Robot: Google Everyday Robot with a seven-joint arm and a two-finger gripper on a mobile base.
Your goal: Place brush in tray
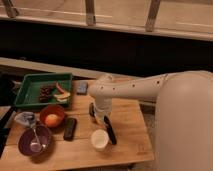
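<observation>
The slim black brush (109, 132) lies on the wooden table (130, 125), slanting from near my gripper down past the right side of the white cup (99, 140). My gripper (99, 115) points down from the white arm (130, 90), right at the brush's upper end, close to the table top. The green tray (25, 86) sits at the table's back left, well left of the gripper, with several small food items inside.
An orange bowl (60, 111) holding an orange fruit and a purple bowl (24, 145) with a spoon stand at the front left. A flat black bar (70, 128) lies between them and the cup. A small bluish object (82, 87) lies beside the tray.
</observation>
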